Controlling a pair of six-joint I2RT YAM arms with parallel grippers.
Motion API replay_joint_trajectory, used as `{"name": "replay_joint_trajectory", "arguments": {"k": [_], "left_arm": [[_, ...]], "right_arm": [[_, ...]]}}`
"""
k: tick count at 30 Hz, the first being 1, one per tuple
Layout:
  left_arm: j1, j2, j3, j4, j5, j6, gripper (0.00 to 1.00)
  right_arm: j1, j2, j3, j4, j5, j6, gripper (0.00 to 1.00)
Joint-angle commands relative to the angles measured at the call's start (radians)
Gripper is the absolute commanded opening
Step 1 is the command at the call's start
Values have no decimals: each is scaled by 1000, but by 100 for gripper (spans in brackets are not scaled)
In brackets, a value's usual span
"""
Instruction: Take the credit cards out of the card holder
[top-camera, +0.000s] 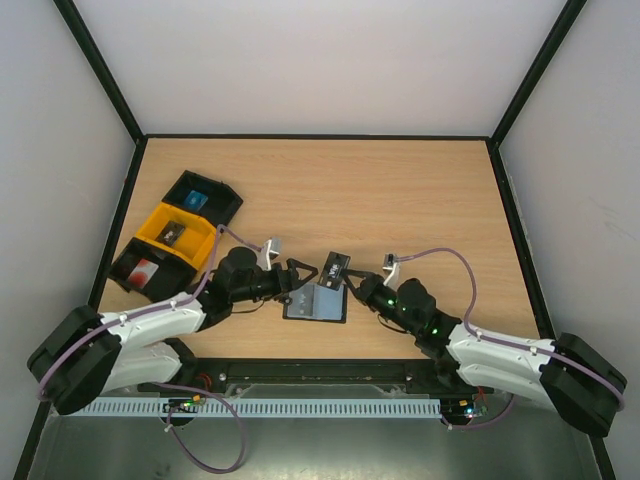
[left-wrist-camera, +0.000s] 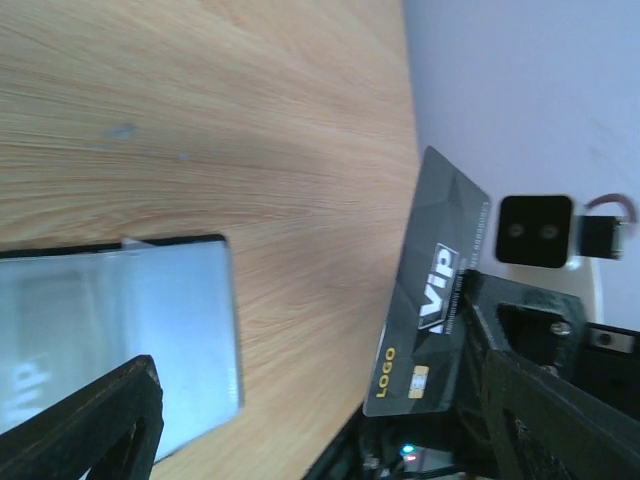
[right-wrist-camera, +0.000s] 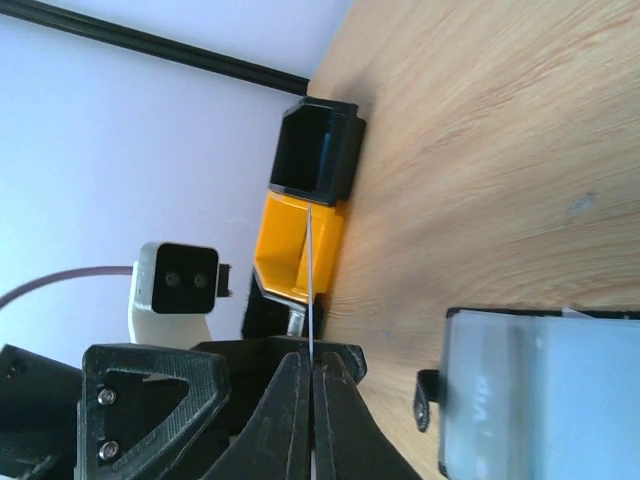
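Nearest, the right gripper (right-wrist-camera: 311, 375) pinches a dark grey card (left-wrist-camera: 430, 290) on edge just above the card holder (top-camera: 316, 302), seemingly to lift it free. The left gripper (top-camera: 303, 277) hangs spread at the holder's left edge, gripping nothing. Far left of the holder, trays (top-camera: 155, 215) likely await cards.

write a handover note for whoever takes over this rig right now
Grippers: left gripper open and empty, beside the card holder. right gripper shut on a dark grey VIP card, lifted just beyond the holder.
Things: the card holder lies open and flat on the table between the arms.
Done: blue card in the far black tray, red card in the near black tray, something dark in the yellow tray.
Left: put down the held card. The holder's clear pocket seems to show another VIP card, so check it.
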Motion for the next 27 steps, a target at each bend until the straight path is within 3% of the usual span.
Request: {"name": "replay_joint_trajectory", "arguments": {"k": [1, 7, 14, 23, 27], "left_arm": [[-23, -37, -34, 152, -4, -116, 86], [-63, -55, -56, 284, -43, -188, 77], [-85, -5, -45, 384, -80, -212, 57], [-84, 57, -30, 426, -48, -219, 5], [-85, 13, -48, 391, -57, -194, 3]], "right_arm": [[-3, -27, 20, 52, 37, 62, 2], [-2, 10, 30, 135, 41, 121, 2], [1, 76, 37, 221, 6, 154, 2], [5, 68, 3, 238, -12, 151, 2], [7, 56, 2, 201, -64, 81, 6]]}}
